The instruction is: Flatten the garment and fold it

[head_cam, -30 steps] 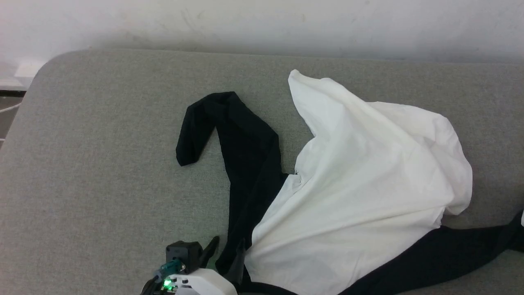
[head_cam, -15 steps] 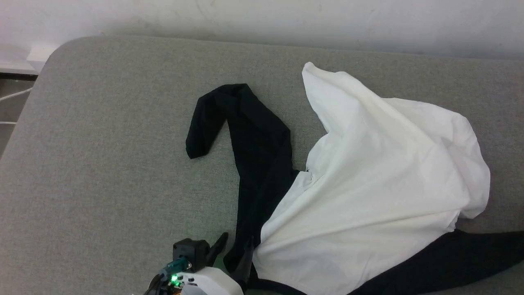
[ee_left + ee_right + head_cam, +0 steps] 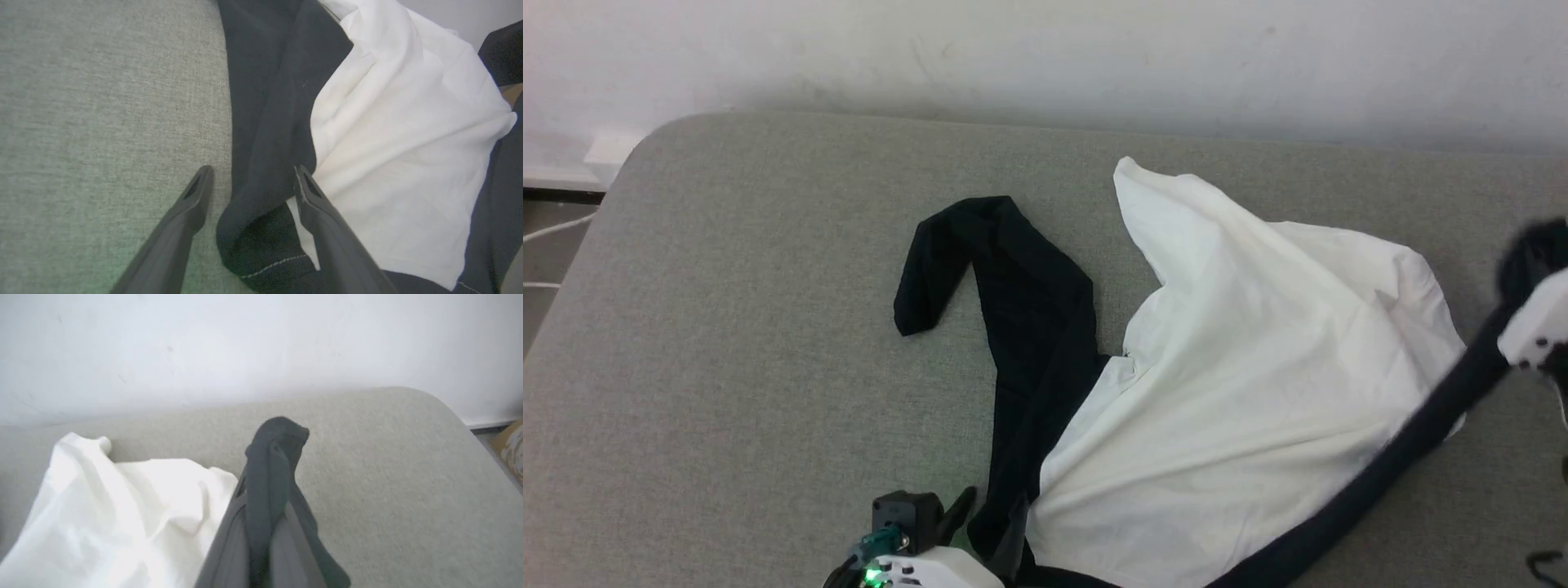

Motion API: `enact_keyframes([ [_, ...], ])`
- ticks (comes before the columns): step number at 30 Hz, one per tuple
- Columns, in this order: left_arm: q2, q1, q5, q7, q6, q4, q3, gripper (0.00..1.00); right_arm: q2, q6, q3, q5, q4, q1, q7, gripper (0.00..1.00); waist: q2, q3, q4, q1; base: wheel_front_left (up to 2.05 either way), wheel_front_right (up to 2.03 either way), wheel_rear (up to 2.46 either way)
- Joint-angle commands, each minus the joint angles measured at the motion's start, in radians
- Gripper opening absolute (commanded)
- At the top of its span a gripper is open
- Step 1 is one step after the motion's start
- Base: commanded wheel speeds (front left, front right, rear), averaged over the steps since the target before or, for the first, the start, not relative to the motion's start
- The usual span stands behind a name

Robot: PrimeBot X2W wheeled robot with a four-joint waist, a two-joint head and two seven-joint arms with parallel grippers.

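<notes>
While apart astride one black sleeve of the garment (image 3: 1258, 392), left fingers (image 3: 192, 204); right fingers (image 3: 229, 547) tight together on the other.

Soft matt cloth garment (image 3: 1258, 392) on coarse, seemingly woven upholstery (image 3: 727, 327).

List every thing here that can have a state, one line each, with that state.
garment: crumpled on the cushion, not yet folded.
left gripper: jaws open, astride one black sleeve.
right gripper: jaws shut on the other sleeve, holding it raised.
</notes>
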Motion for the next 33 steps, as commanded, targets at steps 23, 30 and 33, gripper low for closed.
enact_keyframes([
  [23,0.023,-0.016,-0.010,0.023,0.025,-0.013,-0.009,1.00,-0.142,-0.001,-0.185,0.063,0.281,0.089,-0.162,1.00,0.0000,0.048,-0.014,0.0000,0.00,0.00,0.00],
  [30,0.027,-0.008,-0.023,-0.007,0.025,-0.024,0.003,1.00,-0.100,-0.001,-0.067,0.032,0.114,0.069,-0.324,1.00,0.0000,-0.016,-0.052,0.0000,0.00,0.00,0.00],
  [33,0.033,0.000,-0.029,-0.001,0.021,-0.043,0.001,1.00,-0.079,-0.001,0.030,0.080,-0.029,0.129,-0.394,1.00,0.0000,-0.030,-0.071,0.0000,0.00,0.00,0.00],
])
